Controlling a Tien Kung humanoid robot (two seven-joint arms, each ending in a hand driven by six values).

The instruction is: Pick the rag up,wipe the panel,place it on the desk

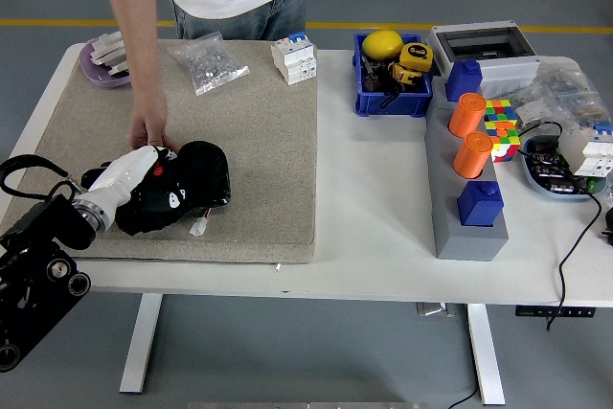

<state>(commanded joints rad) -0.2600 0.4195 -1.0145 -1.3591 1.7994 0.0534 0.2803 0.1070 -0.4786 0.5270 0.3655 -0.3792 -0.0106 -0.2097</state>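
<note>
Rag [187, 182] lies bunched, long axis left-right; left hand [144, 171] presses it, grip unclear.

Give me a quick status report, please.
Left hand on black rag, rag on black panel. Right arm out of view. Person's hand touching the panel's far edge.

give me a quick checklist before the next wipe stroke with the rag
1. Left hand on the black rag: ok, it lies on top of the rag.
2. Rag on the black panel: ok, bunched on top of it.
3. Grip firm enough: cannot tell, fingers partly hidden.
4. Stroke path clear: not ok, a person's hand touches the panel right beside the rag.
5. Bag of small parts out of reach of the stroke: ok, far side.
6. Right hand: cannot tell, not in view.
</note>
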